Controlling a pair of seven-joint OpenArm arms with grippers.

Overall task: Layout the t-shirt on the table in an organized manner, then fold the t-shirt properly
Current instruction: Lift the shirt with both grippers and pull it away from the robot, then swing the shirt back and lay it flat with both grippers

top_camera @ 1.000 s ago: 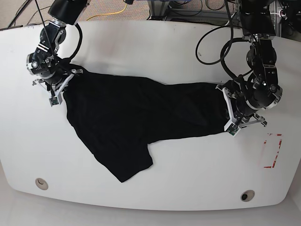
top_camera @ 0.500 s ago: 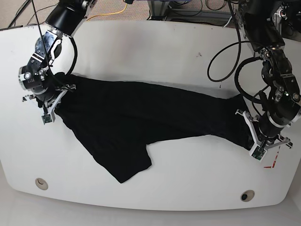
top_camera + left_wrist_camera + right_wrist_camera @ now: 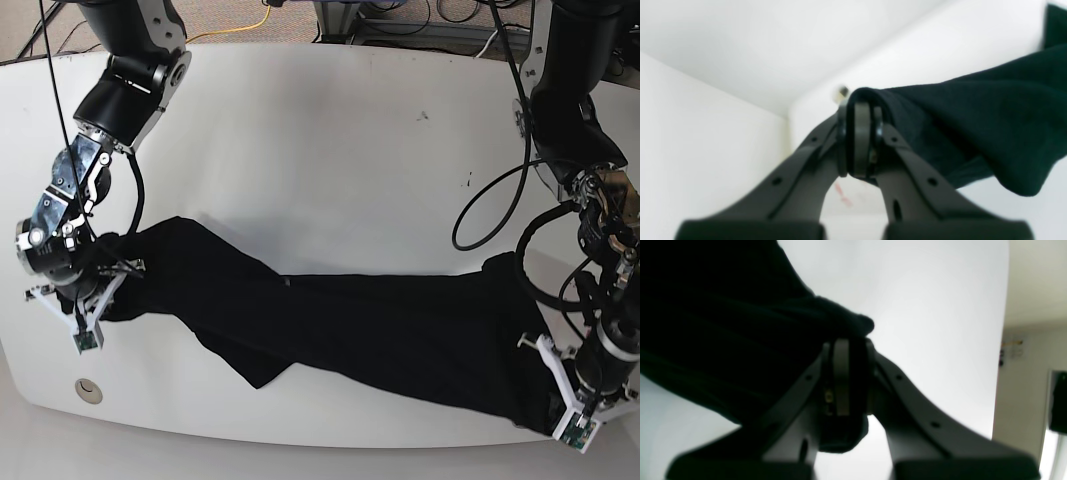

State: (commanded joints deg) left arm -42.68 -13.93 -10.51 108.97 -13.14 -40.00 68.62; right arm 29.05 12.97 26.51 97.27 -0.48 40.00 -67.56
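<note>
The black t-shirt (image 3: 340, 325) lies stretched in a long band across the front of the white table (image 3: 330, 150), from near the left edge to the front right corner. My left gripper (image 3: 560, 405) is shut on the shirt's right end at the table's front right edge; in the left wrist view its jaws (image 3: 858, 140) pinch a fold of black cloth (image 3: 973, 123). My right gripper (image 3: 95, 300) is shut on the shirt's left end near the table's left edge; the right wrist view shows the cloth (image 3: 723, 333) bunched over that gripper (image 3: 845, 380).
A small round hole (image 3: 88, 389) sits in the table's front left corner. Black cables (image 3: 490, 215) hang from the arm on the right. A yellow cable (image 3: 245, 25) lies on the floor beyond the far edge.
Both grippers have pulled the shirt toward the front edge of the table and further apart. The shirt is now stretched longer and lower, with the right hole and the red tape mark hidden from the base view.
</note>
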